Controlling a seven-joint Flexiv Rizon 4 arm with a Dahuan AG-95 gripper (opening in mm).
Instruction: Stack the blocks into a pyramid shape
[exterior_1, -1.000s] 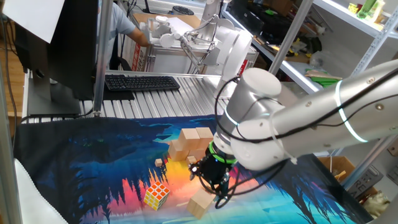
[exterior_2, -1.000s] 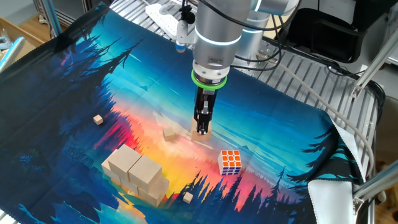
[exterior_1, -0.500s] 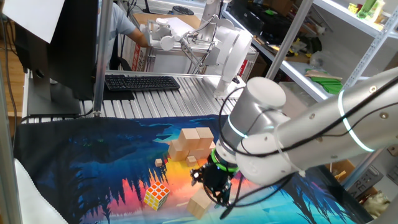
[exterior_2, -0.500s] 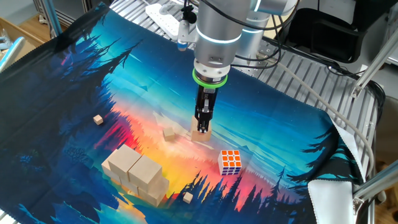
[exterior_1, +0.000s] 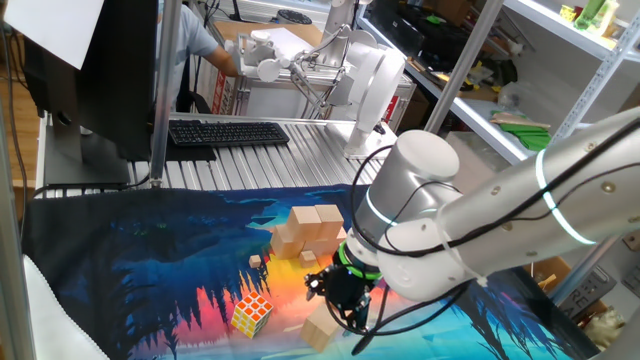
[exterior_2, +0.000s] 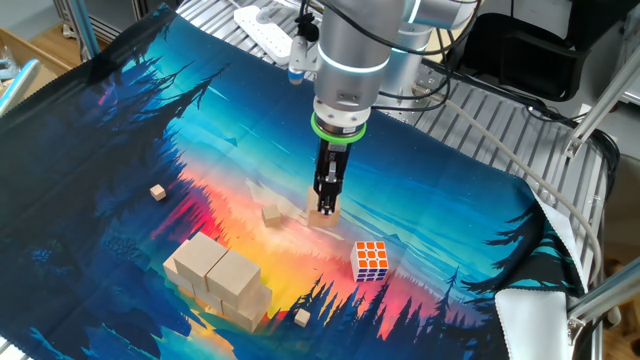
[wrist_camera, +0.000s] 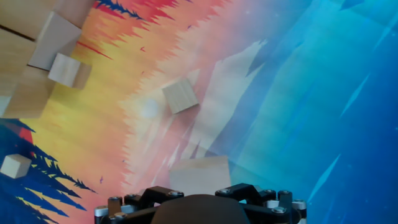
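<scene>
One pale wooden block (exterior_2: 322, 217) lies alone on the picture mat, and the same block (exterior_1: 322, 328) shows in the hand view (wrist_camera: 199, 173) right in front of the hand. My gripper (exterior_2: 325, 205) points straight down at it with the fingertips at block height and the jaws open. From the other side the gripper (exterior_1: 342, 298) hangs just above and behind this block. Several more blocks (exterior_2: 222, 277) stand packed together in two layers, also seen as a pile (exterior_1: 308, 232) behind the gripper. My fingers show in the hand view.
A multicoloured puzzle cube (exterior_2: 371, 260) stands close to the right of the lone block. Tiny wooden cubes (exterior_2: 272, 213), (exterior_2: 158, 191), (exterior_2: 302, 317) are scattered on the mat (exterior_2: 120, 130). A keyboard (exterior_1: 228, 132) and metal frame posts (exterior_1: 172, 90) stand beyond the mat.
The arm has sunk and shifted slightly over the lone block. The block and the pile have not moved; the jaws stay open.
</scene>
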